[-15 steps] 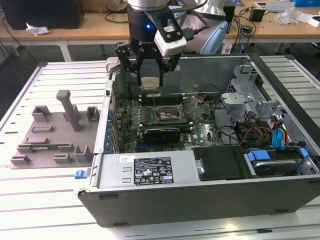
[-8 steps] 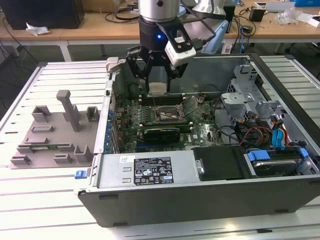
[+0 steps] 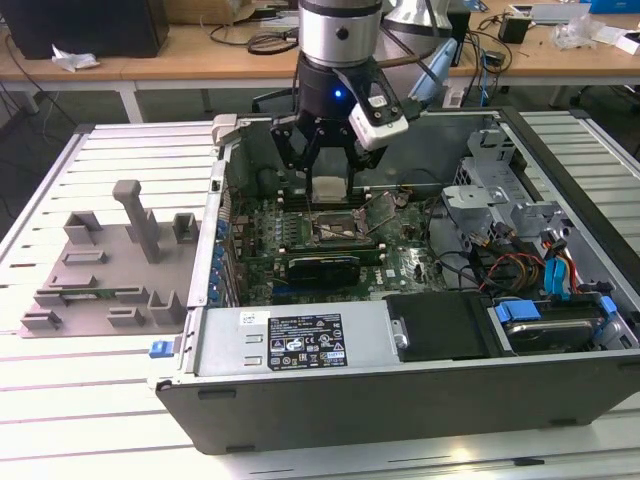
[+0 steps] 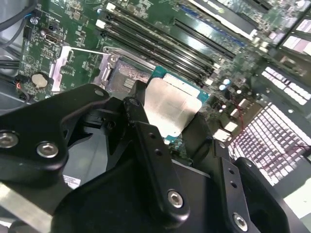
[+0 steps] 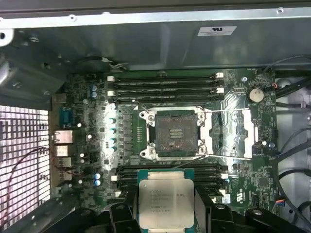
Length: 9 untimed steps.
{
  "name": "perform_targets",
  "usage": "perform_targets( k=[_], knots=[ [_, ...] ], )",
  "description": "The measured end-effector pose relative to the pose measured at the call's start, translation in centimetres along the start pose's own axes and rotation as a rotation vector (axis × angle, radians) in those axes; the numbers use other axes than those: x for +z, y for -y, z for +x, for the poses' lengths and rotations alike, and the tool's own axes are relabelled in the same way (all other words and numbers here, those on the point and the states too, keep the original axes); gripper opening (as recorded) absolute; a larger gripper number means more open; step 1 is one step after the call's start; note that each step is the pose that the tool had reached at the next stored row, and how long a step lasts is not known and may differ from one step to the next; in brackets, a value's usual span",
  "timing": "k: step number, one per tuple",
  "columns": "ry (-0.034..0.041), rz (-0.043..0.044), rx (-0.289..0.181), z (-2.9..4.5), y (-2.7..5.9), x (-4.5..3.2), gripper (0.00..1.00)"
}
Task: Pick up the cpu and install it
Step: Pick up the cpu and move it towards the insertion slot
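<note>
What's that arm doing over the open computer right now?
End effector shut on the cpu. Cpu held above the motherboard, not yet seated. Socket open and empty; nothing seen in the way.

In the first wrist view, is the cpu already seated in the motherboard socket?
No: the socket is bare, and the cpu is gripped in the end effector, apart from the socket.

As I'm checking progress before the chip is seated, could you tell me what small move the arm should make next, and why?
Probably ease the pincer down toward the socket, trimming alignment: it grips the cpu clear above the motherboard, the socket lies open and empty, and the chip is not yet seated.
</note>
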<state>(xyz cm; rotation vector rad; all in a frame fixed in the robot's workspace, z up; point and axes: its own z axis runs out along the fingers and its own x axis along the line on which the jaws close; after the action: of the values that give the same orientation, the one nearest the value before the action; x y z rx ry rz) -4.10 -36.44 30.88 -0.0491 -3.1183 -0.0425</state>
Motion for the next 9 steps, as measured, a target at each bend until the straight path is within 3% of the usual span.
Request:
perform_targets(
  k=[9],
  knots=[
    [-0.0025, 0.0004, 0.000, -1.62, -1.39, 1.83, 0.55]
  ],
)
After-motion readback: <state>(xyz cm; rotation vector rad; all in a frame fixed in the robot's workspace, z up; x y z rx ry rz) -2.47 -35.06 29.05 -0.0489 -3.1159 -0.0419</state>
